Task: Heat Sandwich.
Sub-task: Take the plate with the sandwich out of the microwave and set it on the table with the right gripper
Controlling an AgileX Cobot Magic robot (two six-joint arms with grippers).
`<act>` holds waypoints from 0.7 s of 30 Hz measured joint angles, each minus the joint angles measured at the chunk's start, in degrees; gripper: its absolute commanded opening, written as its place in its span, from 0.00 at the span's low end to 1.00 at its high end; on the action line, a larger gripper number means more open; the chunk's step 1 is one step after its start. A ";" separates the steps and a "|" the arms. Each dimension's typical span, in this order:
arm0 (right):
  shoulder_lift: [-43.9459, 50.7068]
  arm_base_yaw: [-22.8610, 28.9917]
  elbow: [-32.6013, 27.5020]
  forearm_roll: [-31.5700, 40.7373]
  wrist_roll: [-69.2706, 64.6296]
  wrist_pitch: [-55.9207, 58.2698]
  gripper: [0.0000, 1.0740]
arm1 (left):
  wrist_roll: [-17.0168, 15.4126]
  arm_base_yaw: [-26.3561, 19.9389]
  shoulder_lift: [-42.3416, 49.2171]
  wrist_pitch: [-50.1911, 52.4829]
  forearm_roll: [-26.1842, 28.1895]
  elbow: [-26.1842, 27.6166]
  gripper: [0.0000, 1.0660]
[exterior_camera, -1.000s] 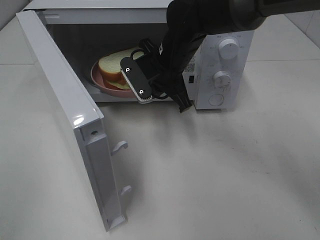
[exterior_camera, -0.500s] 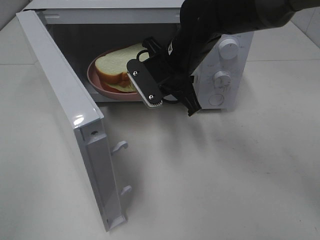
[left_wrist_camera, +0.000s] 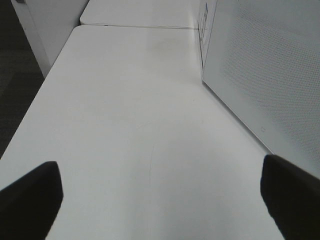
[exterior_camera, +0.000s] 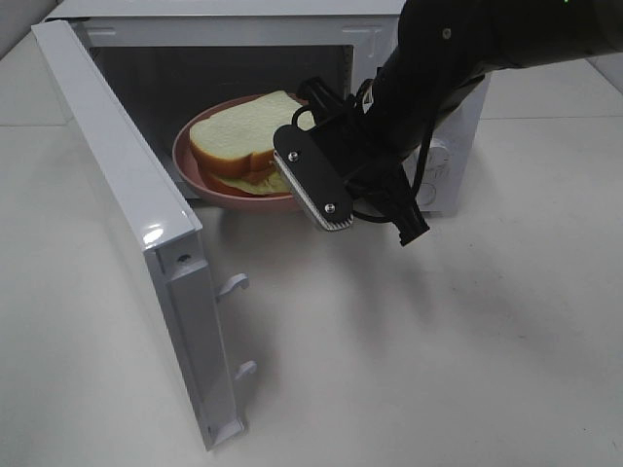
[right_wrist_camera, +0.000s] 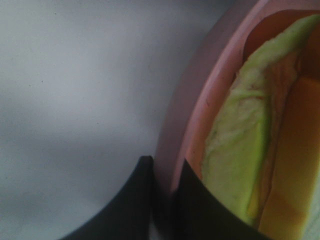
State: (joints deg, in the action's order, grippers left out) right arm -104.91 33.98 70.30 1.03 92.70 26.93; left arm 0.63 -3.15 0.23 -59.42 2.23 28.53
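Note:
The sandwich [exterior_camera: 243, 136], white bread with tan crust and pale green lettuce, lies on a round pink plate [exterior_camera: 188, 161] at the mouth of the open microwave [exterior_camera: 224, 12]. My right gripper [exterior_camera: 297, 187] reaches in from the right and is shut on the plate's near rim. In the right wrist view its gripper [right_wrist_camera: 167, 175] has one dark finger on each side of the pink plate rim [right_wrist_camera: 200, 100], with the sandwich's lettuce [right_wrist_camera: 240, 140] just beyond. My left gripper [left_wrist_camera: 160, 200] is open over bare table and holds nothing. It does not show in the exterior high view.
The microwave door [exterior_camera: 117, 185] swings wide open toward the front left, its latch hooks [exterior_camera: 234, 284] sticking out. My dark right arm hides most of the control panel [exterior_camera: 450, 180]. A white dotted panel [left_wrist_camera: 270, 75] stands beside the left gripper. The white table [exterior_camera: 438, 341] spreads in front.
The right gripper has drawn back toward the front right with the plate. Plate and sandwich have slid from deep inside the microwave to its opening. The left gripper has stayed open.

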 measured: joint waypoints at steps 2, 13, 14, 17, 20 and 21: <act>2.35 0.00 -2.46 0.06 0.06 -0.74 0.00 | 0.00 0.00 0.00 0.00 0.00 0.00 0.95; 11.17 -0.06 -10.77 -0.11 -0.11 -1.49 0.01 | 0.00 0.00 0.00 0.00 0.00 0.00 0.95; 11.97 -0.06 -11.52 -0.23 -0.46 -1.49 0.01 | 0.00 0.00 0.00 0.00 0.00 0.00 0.95; 13.92 -0.17 -13.35 -0.23 -1.49 -1.49 0.01 | 0.00 0.00 0.00 0.00 0.00 0.00 0.95; 15.24 -0.17 -14.55 -0.23 -2.29 -1.55 0.01 | 0.00 0.00 0.00 0.00 0.00 0.00 0.95; 16.67 -0.23 -15.81 -0.29 -2.81 -1.72 0.01 | 0.00 0.00 0.00 0.00 0.00 0.00 0.95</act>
State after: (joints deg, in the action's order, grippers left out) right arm -88.24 33.75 54.49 0.74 89.90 25.21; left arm 0.63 -3.15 0.23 -59.42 2.23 28.53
